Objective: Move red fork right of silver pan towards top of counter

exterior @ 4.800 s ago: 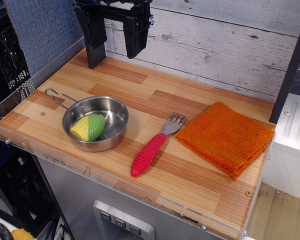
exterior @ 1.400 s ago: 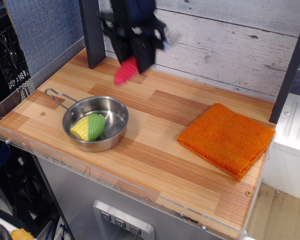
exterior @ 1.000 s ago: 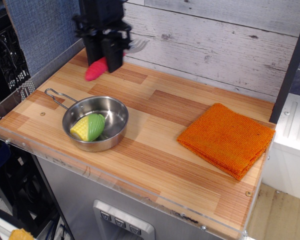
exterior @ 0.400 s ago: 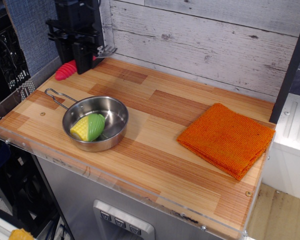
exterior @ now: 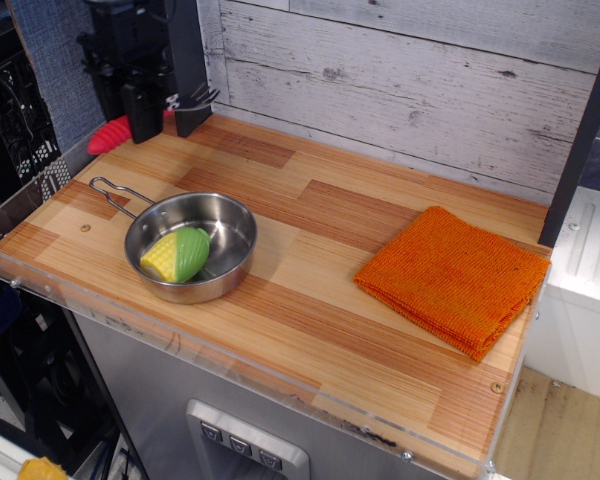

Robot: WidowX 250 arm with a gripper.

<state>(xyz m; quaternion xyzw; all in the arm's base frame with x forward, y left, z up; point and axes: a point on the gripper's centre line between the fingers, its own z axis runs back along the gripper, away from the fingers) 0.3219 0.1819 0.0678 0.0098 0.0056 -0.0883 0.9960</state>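
Note:
My black gripper [exterior: 138,110] is at the far left back corner of the wood-plank counter [exterior: 310,260], shut on the red fork [exterior: 110,134]. The fork lies nearly level in the jaws, red handle sticking out left over the counter's left edge, silver tines [exterior: 195,98] pointing right toward the dark post. The silver pan [exterior: 192,245] sits at the front left of the counter, wire handle pointing left, with a yellow-green toy corn [exterior: 177,255] inside. The gripper is well behind and left of the pan.
A folded orange cloth [exterior: 450,275] lies at the right of the counter. A dark post [exterior: 187,60] stands at the back left against the grey-white plank wall [exterior: 410,80]. A clear acrylic edge [exterior: 230,375] runs along the counter's front and left.
The fork was lifted from right of the pan and carried to the back, then steadily leftward. Since the last earlier frame the gripper moved a little further left and back with it.

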